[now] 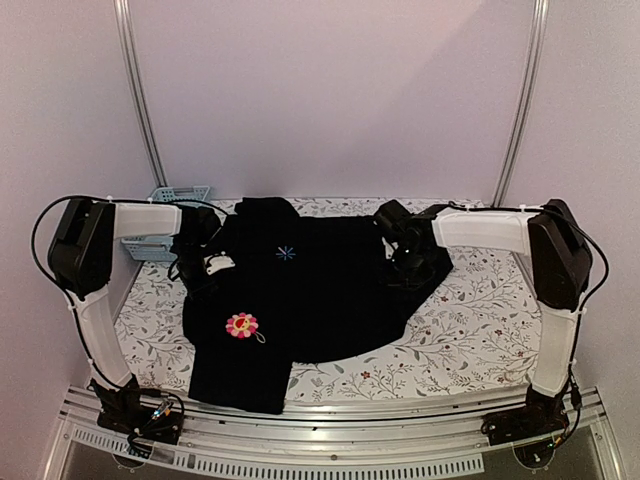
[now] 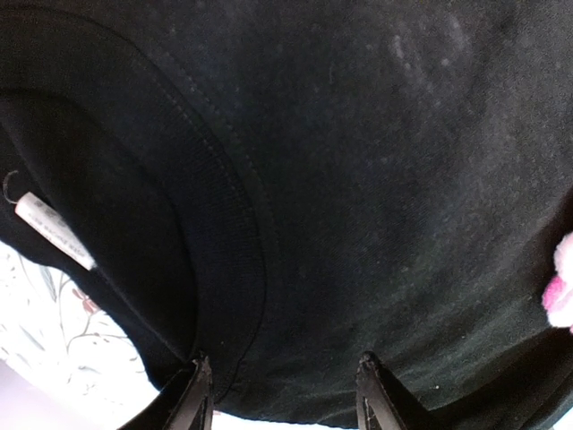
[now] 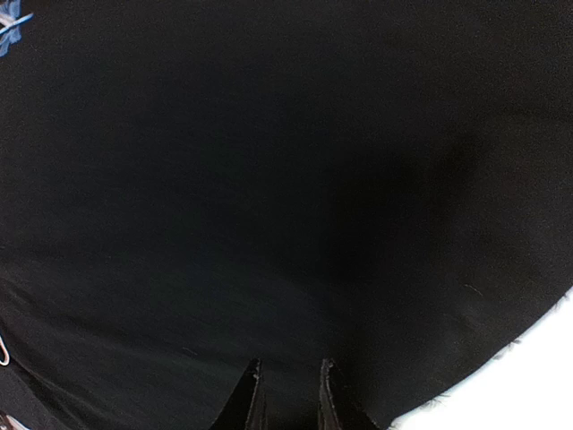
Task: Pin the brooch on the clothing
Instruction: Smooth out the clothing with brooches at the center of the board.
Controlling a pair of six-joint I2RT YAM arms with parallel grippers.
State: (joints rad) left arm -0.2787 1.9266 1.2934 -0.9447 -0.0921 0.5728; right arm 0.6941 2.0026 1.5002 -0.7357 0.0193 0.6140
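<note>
Floral table (image 1: 470, 330) carried the clothing (image 1: 320, 290) spread out, the brooch (image 1: 242, 325) lying on it at 7 o'clock, fastened or not unclear. My left gripper (image 2: 282, 399) gaped empty over the collar (image 2: 224, 224) at 9 o'clock; my right gripper (image 3: 288, 390) at 2 o'clock was nearly closed, grip on cloth untellable. Probably pre-pinning; next needs reaching the brooch.

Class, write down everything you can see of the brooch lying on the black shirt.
The brooch is a small flower with pink petals around a round yellowish centre with a reddish mark. A thin light bit, perhaps the pin, sticks out at its lower right. It lies flat, face up, on the black shirt, on the near left part in the top view. Only the fabric touches it.
</note>
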